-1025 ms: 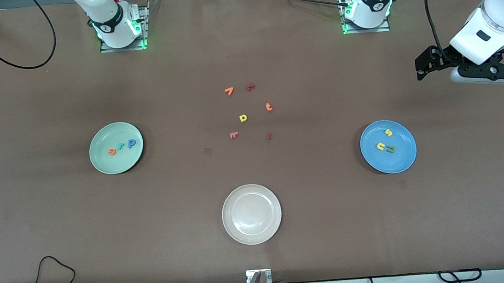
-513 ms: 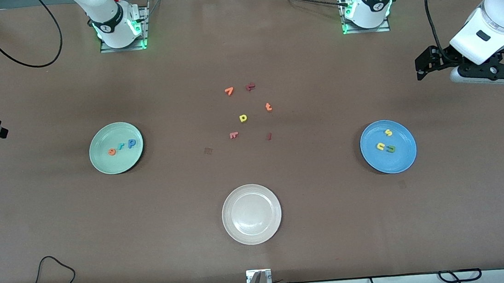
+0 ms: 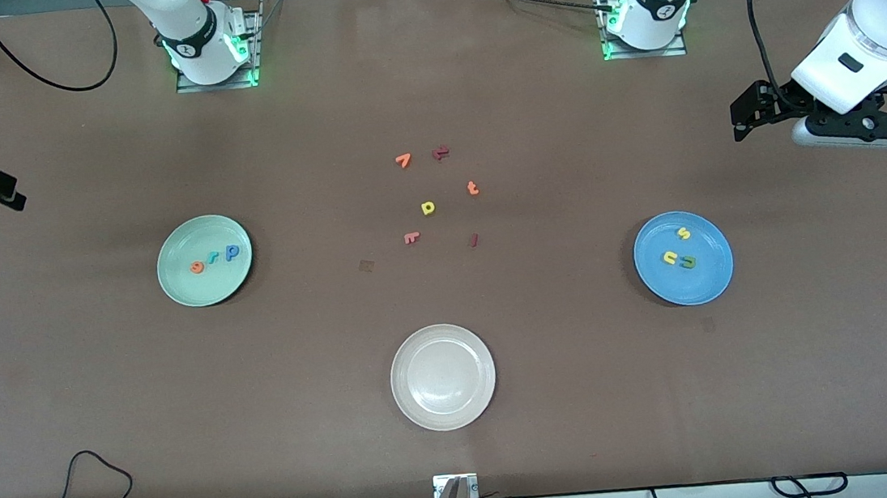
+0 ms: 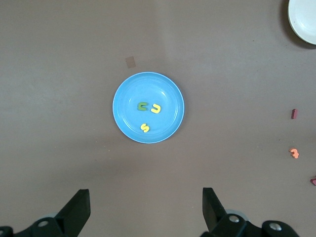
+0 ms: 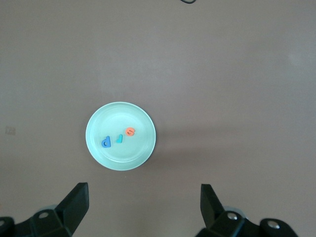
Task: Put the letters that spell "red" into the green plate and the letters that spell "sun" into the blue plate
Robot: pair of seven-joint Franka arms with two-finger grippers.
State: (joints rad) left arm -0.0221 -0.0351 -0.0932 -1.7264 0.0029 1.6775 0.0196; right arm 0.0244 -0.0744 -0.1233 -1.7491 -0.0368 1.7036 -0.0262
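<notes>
The green plate (image 3: 169, 267) lies toward the right arm's end of the table. In it rest the orange e (image 3: 197, 266), the teal r (image 3: 215, 259) and the blue d-shaped letter (image 3: 231, 252). The blue plate (image 3: 707, 276) lies toward the left arm's end and holds the yellow s (image 3: 684, 233), the yellow u (image 3: 669, 258) and the dark green n (image 3: 687, 261). My left gripper (image 4: 145, 200) hangs open and empty, high over bare table beside the blue plate (image 4: 148, 84). My right gripper (image 5: 144, 197) is also open and empty, high beside the green plate (image 5: 121, 158).
A cream-white plate (image 3: 413, 402) sits nearest the front camera, mid-table. Loose letters lie in the middle: an orange piece (image 3: 402, 160), an orange t (image 3: 473, 188), a yellow d (image 3: 428, 208) and dark red pieces (image 3: 441, 152). Cables run along the front edge.
The right arm's hand has shifted toward the robots' side of the table and a little inward from the table's end. The left arm and all letters have stayed still.
</notes>
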